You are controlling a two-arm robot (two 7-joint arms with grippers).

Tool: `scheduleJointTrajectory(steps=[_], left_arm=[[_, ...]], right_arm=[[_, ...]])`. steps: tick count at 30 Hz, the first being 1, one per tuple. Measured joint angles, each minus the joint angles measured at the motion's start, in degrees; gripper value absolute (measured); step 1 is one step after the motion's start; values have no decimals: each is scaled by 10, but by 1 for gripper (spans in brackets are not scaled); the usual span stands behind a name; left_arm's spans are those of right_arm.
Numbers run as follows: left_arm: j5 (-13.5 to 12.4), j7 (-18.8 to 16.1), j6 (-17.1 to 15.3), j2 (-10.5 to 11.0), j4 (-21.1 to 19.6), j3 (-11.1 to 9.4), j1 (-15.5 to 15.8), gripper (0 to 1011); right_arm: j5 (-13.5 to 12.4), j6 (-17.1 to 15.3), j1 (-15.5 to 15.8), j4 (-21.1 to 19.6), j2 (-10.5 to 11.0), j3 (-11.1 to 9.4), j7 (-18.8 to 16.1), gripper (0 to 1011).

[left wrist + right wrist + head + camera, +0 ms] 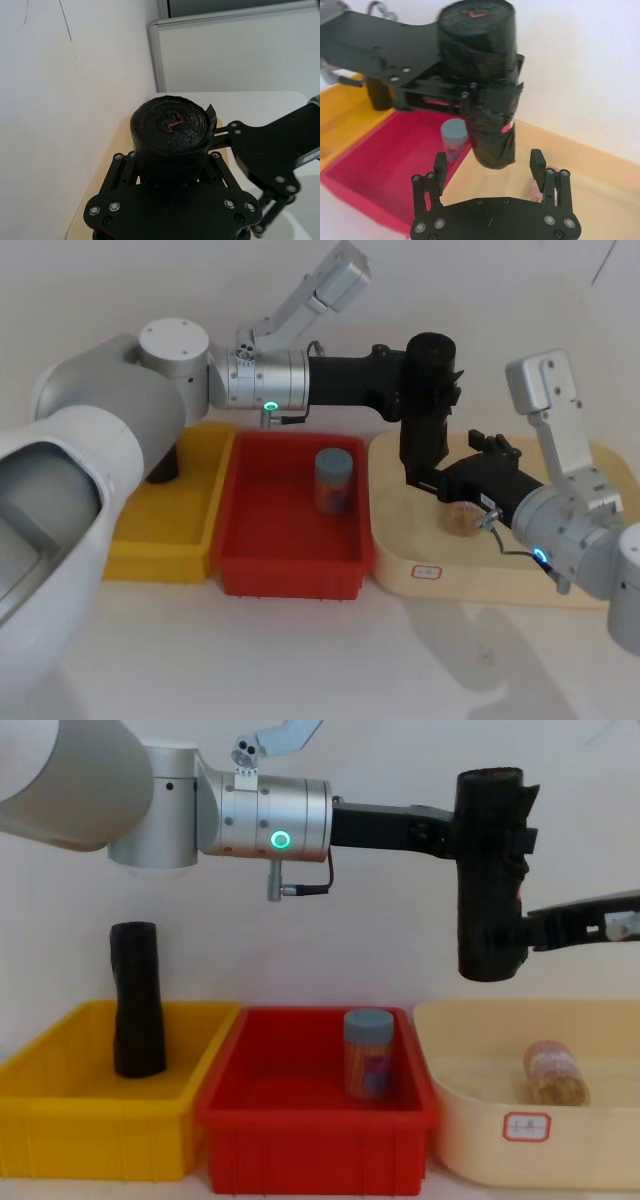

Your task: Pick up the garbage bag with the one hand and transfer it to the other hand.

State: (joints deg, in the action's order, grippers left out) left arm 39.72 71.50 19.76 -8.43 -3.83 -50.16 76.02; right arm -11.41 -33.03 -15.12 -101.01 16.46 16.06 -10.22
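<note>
Where the cream tray (462, 1142) borders the red bin (318, 1140), the garbage bag (490, 910) hangs upright in the air above the tray's edge. Left gripper (430, 390), green-lit arm: jaws clamped on the bag's upper half. Right gripper (489, 159), at the bag's lower end: jaws open, one each side; a capped jar (368, 1055) stands in the red bin.

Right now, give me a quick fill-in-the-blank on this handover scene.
The left gripper is shut on the garbage bag near its ___ end.
The right gripper has its fingers ___.
The middle bin, with the lidded jar, is coloured ___.
The leftmost bin, with the other black roll, is coloured ___.
Missing: upper; open; red; yellow.
</note>
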Motion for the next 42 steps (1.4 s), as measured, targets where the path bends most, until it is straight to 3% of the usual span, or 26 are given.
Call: scheduleJointTrajectory(steps=[16, 42], left_arm=[[0, 0, 0, 0, 0, 0, 0, 446], [0, 0, 0, 0, 0, 0, 0, 446]], right_arm=[[11, 19, -36, 62, -48, -4, 31, 1001], [13, 36, -89, 138, -82, 0, 11, 1001]])
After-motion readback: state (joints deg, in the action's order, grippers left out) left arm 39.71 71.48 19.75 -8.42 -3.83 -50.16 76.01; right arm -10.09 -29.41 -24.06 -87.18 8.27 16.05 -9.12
